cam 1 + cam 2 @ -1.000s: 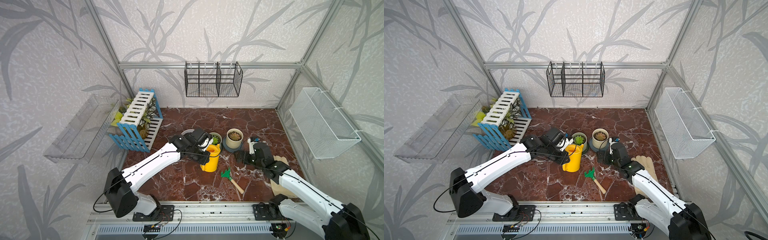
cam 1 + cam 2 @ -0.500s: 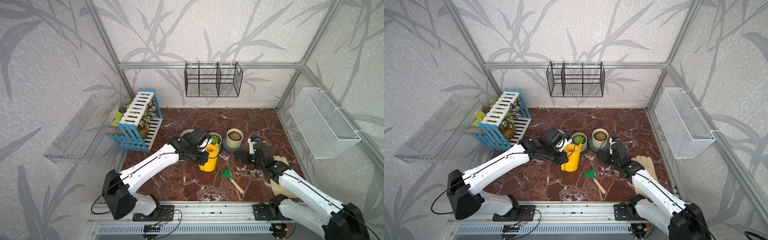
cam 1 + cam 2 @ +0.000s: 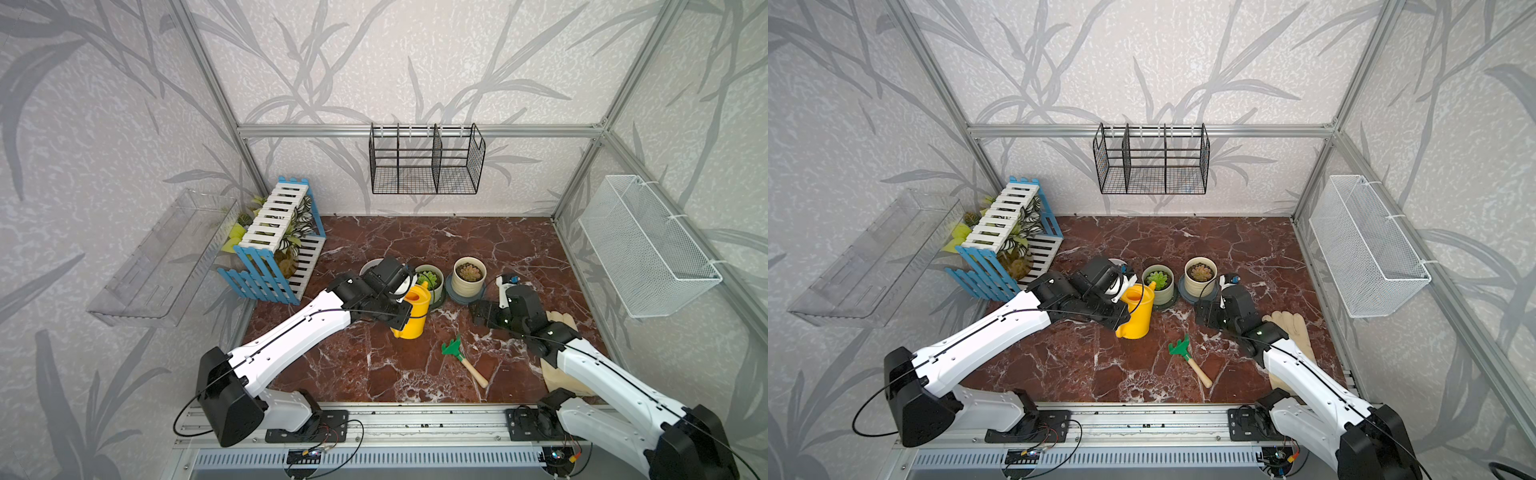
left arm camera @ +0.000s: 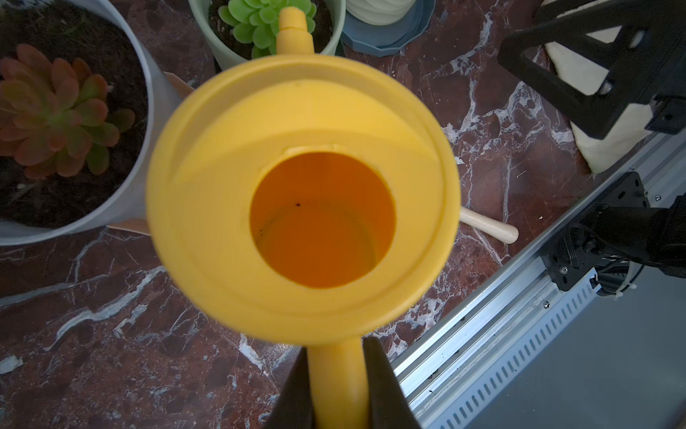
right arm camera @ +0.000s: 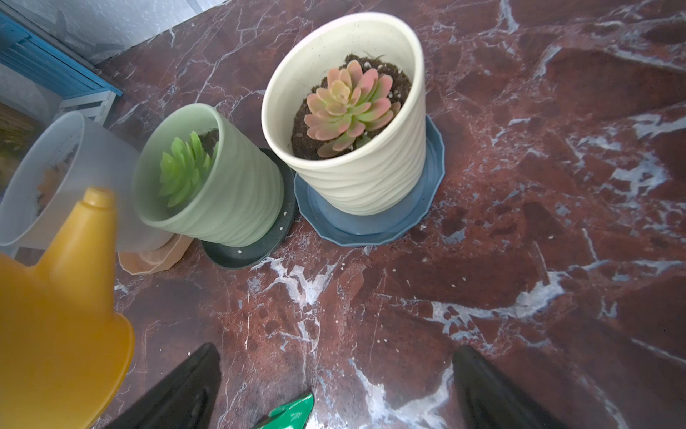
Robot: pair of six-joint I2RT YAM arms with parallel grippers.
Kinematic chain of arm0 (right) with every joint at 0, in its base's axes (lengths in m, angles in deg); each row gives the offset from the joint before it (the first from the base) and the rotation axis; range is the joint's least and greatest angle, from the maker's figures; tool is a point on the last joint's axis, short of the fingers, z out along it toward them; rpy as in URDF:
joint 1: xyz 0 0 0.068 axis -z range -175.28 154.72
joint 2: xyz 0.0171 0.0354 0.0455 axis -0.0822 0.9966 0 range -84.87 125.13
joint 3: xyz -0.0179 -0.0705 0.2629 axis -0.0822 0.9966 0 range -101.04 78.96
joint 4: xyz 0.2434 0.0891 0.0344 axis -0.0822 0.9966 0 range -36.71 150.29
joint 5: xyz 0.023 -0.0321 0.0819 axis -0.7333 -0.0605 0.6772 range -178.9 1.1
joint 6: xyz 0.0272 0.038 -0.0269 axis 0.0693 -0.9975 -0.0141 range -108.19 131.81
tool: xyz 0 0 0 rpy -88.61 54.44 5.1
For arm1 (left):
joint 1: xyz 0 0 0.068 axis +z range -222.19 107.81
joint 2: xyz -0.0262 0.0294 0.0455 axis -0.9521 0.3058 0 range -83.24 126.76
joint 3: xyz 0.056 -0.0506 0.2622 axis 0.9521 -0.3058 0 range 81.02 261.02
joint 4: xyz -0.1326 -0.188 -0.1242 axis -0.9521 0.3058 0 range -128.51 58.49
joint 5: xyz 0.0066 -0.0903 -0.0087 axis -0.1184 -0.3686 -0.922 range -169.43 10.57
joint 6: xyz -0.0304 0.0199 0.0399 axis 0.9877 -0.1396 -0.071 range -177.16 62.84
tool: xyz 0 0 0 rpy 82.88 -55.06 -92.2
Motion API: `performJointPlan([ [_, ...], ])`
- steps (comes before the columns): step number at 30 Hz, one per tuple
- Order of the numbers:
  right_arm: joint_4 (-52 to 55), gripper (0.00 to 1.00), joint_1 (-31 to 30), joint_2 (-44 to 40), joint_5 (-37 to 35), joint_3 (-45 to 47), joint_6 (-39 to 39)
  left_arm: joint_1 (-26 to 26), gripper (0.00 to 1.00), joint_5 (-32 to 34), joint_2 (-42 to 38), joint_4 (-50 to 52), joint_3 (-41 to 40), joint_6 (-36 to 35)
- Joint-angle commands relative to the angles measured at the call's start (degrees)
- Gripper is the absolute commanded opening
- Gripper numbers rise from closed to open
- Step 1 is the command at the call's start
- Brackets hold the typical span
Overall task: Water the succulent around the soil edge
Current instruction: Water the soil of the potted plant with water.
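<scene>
My left gripper (image 4: 337, 379) is shut on the handle of the yellow watering can (image 4: 230, 185), which stands upright. Its spout (image 4: 293, 33) points at the green succulent (image 4: 256, 22) in a pale green pot (image 3: 430, 279), reaching just over the near rim. In both top views the can (image 3: 1136, 313) sits in front of that pot (image 3: 1158, 280). A pink succulent (image 5: 347, 107) grows in a cream pot (image 5: 363, 174) on a blue saucer. My right gripper (image 5: 334, 371) hangs open and empty over bare floor, in front of the cream pot.
A reddish succulent (image 4: 55, 111) sits in a grey pot left of the green one. A green rake (image 3: 453, 347) with a wooden handle lies near the front. Cream gloves (image 3: 1291, 328) lie under the right arm. A blue-and-white slatted stand (image 3: 276, 245) fills the back left.
The left arm has carried the watering can slightly to the left. The right arm has not moved.
</scene>
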Motion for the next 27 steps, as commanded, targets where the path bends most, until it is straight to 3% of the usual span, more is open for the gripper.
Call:
performJointPlan([
  [1, 0.2, 0.99, -0.4, -0.1, -0.6, -1.3, -0.5, 0.0, 0.00, -2.1, -0.2, -2.5, -0.7, -1.0],
  [16, -0.5, 0.99, -0.4, -1.5, -0.3, -0.5, -1.0, -0.6, 0.00, -7.9, 1.0, -8.4, -2.5, -2.2],
  [27, -6.2, 0.99, -0.5, -3.2, 2.8, 1.8, -0.4, -0.5, 0.00, -1.7, -11.9, -6.0, -10.3, 2.8],
])
